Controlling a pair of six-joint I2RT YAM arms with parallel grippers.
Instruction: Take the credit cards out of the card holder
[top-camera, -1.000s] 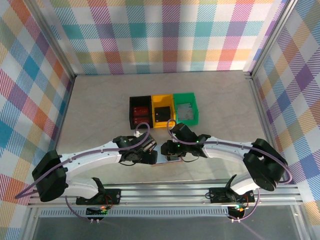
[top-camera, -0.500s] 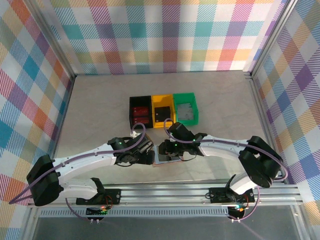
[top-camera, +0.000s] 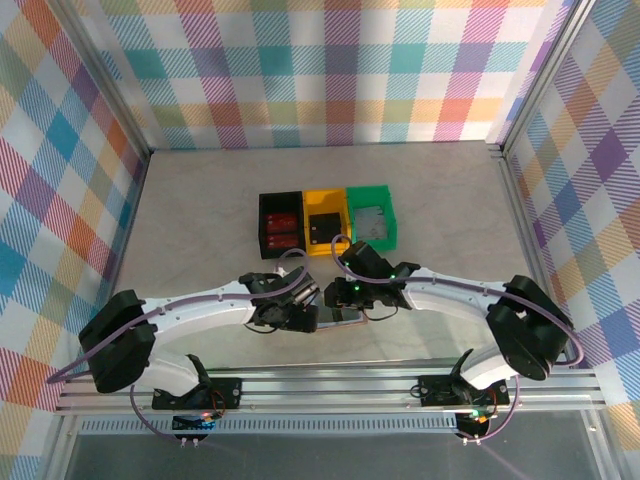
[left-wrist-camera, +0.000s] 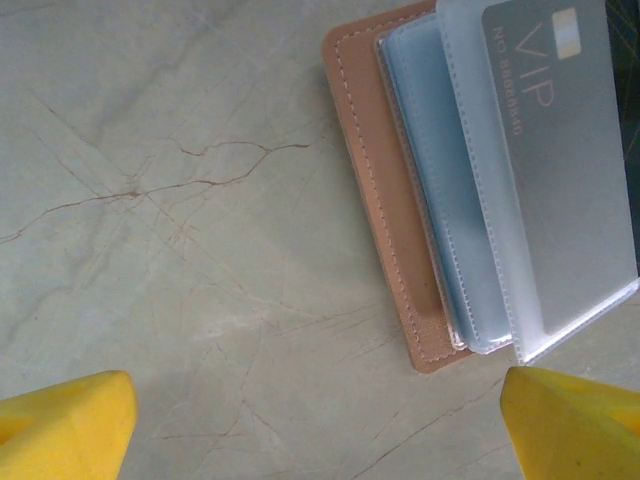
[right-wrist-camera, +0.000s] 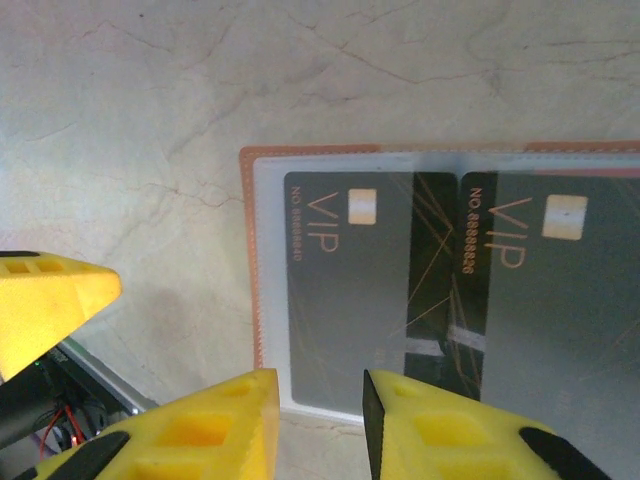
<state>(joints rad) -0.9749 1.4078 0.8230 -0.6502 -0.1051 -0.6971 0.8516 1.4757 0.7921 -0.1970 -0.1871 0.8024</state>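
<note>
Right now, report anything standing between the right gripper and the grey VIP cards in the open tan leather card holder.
Only a clear plastic sleeve covers the grey VIP cards. The right gripper, jaws apart, sits at the edge of the tan leather card holder, nothing else between.

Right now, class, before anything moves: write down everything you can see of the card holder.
The card holder is a small tan wallet, leather by its look, with pale stitching along a rounded edge. It lies opened flat on the marbled table. Clear and blue-grey plastic sleeves fan out from it, and grey VIP cards sit inside them. The yellow fingers of the right gripper hang over one edge; whether they touch it cannot be judged.
</note>
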